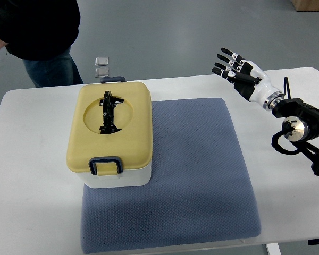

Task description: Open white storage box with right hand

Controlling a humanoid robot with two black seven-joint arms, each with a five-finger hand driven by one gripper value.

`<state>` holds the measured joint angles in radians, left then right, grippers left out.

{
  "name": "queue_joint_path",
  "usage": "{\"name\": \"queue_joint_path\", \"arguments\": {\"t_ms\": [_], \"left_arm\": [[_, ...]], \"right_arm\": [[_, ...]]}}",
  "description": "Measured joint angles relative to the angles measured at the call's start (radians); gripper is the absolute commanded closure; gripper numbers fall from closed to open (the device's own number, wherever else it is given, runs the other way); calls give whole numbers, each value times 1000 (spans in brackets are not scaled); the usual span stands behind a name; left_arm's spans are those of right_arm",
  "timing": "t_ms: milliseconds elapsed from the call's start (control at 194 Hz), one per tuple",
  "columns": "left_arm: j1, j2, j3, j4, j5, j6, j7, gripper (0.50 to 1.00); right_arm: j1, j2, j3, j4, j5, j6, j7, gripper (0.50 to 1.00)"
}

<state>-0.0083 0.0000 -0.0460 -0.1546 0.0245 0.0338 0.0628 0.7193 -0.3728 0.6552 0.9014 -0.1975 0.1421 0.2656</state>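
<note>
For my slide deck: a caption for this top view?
Right robot hand, fingers spread, raised beside the closed white storage box on a blue mat.

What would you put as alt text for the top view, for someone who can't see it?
A white storage box with a closed yellow lid sits on a grey mat on a white table, while the robot's right hand hovers open off to the box's right, not touching it. A person stands beyond the table's far edge.
</note>
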Motion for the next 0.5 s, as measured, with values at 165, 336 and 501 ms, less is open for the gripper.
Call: {"name": "queue_joint_path", "arguments": {"t_ms": [165, 336, 501], "left_arm": [[3, 0, 0, 0, 0, 0, 0, 500], [7, 0, 1, -1, 0, 0, -1, 500], [7, 0, 3, -2, 0, 0, -1, 500]], "right_arm": [[-1, -1, 0, -4, 0, 4, -1, 570], [-1, -8, 0, -4, 0, 9, -1, 570], [-1, -9, 1, -4, 1, 12, 1, 570]]}}
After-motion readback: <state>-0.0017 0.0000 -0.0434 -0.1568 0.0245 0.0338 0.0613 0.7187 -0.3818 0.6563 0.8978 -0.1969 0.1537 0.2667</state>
